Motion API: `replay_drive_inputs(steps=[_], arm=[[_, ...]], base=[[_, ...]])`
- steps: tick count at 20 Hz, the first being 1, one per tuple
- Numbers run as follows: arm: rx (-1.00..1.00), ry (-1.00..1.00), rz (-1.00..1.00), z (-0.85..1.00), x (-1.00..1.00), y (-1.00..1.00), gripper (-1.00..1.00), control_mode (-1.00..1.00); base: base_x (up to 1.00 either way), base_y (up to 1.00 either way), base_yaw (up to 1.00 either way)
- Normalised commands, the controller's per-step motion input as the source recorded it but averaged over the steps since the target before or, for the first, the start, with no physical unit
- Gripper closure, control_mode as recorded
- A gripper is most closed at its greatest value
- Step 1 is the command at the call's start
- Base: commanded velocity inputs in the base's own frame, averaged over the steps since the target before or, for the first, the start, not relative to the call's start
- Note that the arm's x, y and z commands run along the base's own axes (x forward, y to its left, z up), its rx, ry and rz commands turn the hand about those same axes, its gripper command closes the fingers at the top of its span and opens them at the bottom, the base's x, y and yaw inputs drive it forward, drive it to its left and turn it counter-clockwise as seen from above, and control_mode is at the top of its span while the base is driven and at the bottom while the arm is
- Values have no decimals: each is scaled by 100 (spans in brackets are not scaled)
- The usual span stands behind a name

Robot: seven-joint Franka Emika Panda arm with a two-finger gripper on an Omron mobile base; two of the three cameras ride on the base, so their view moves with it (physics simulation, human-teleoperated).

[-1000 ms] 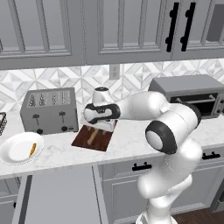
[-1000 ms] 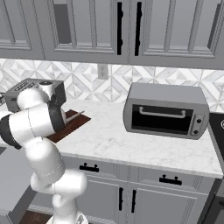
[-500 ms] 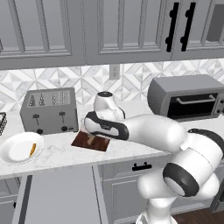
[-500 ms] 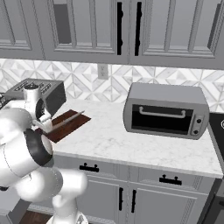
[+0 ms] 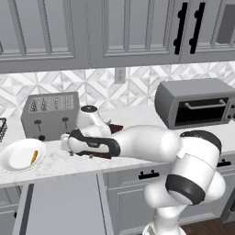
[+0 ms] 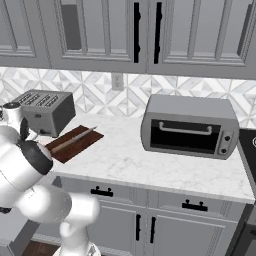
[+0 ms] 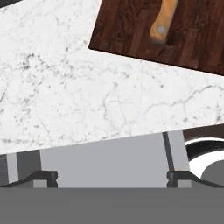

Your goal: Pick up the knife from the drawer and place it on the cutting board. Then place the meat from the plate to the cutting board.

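The knife [image 6: 74, 139] lies free on the dark wooden cutting board [image 6: 80, 145], blade toward the toaster oven. Its tan handle [image 7: 163, 19] shows at the top of the hand view, on the board [image 7: 131, 30]. In the left base view my arm covers most of the board [image 5: 115, 128]. My gripper [image 5: 67, 145] hangs open and empty over the counter's front edge, between the board and the white plate [image 5: 13, 160]. The orange meat [image 5: 34, 157] strip rests on that plate. My fingertips [image 7: 43, 176] stand wide apart. Below, the drawer [image 5: 59, 206] is pulled open, its grey inside bare.
A silver toaster [image 5: 50, 114] stands behind the plate at the back left. A toaster oven [image 5: 195, 105] sits on the right of the marble counter [image 7: 87, 96]. Upper cabinets hang above the tiled backsplash. A dark rack's edge [image 5: 2, 128] shows at the far left.
My arm has swung left and lower, from above the cutting board toward the plate. The knife stays lying on the board. The jaws have stayed open.
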Motion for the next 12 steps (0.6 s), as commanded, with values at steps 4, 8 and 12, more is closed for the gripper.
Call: replay_drive_inputs(steps=[4,8,12], arm=[[-15,23,27,38,0,100,-100,-100],[-15,19,21,42,0,100,-100,-100],[-9,9,19,4,0,82,-100,-100]], base=[[0,0,0],[0,0,0],[0,0,0]])
